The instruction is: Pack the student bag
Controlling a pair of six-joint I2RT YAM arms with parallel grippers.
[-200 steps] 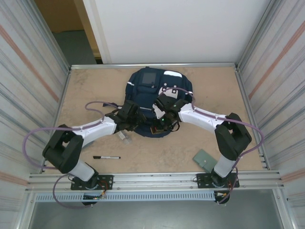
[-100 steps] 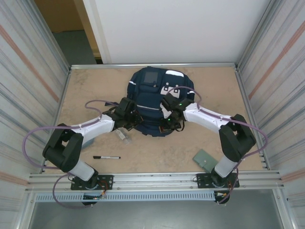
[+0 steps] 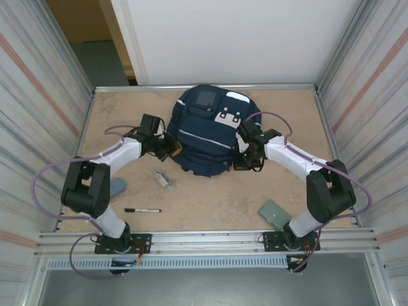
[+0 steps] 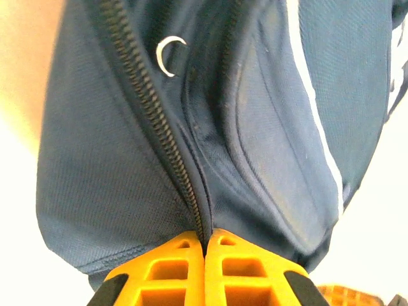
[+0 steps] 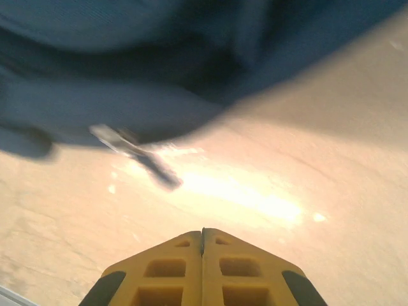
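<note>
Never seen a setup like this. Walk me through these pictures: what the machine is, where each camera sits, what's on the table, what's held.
It is two robot arms bolted at the near edge of the table, each ending in two yellow fingers. The overhead view looks down from behind them; the other two come from cameras on the wrists. A navy bag lies further back, in the middle. Nearer the arms lie a pen, a flat green item and a small pale item. The left fingers are shut on the bag's fabric by its zip. The right fingers are shut on nothing, over bare table beside the bag.
</note>
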